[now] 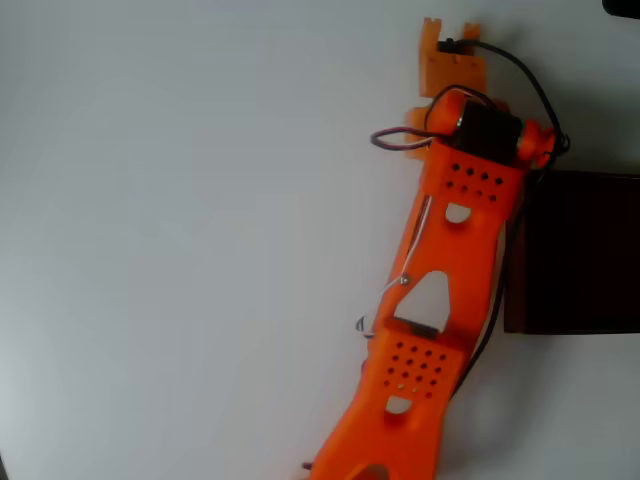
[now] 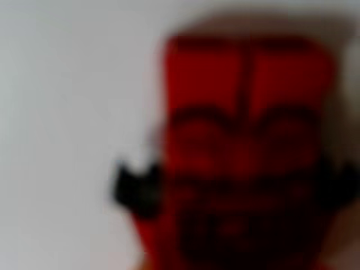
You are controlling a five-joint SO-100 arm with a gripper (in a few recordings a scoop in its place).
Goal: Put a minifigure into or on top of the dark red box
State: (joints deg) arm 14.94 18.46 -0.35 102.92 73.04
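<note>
The wrist view is taken up at very close range by the minifigure [image 2: 244, 152], a bright red toy seen badly out of focus, with its two legs pointing to the top of the picture and small dark parts jutting out at either side lower down. It lies on the pale table [image 2: 62, 112], and a soft shadow surrounds its upper end. The fingers cannot be made out in this view, so whether they are spread or closed, or have hold of the figure, cannot be told from it alone. My judgement is that the camera is this close because the gripper is down at the table and nearly closed, most likely holding the figure. In the overhead view the orange arm [image 1: 440, 300] stretches from its gripper near the top of the picture down to the bottom edge, where its base passes out of sight; the figure itself is not identifiable there. Just to the right of the arm, against the right edge of the picture, stands the dark red box [image 1: 575, 250], its walls maroon and its inside nearly black. The box sits close beside the gripper, presumably so that a short swing reaches it. The figure is not yet in or on the box.
</note>
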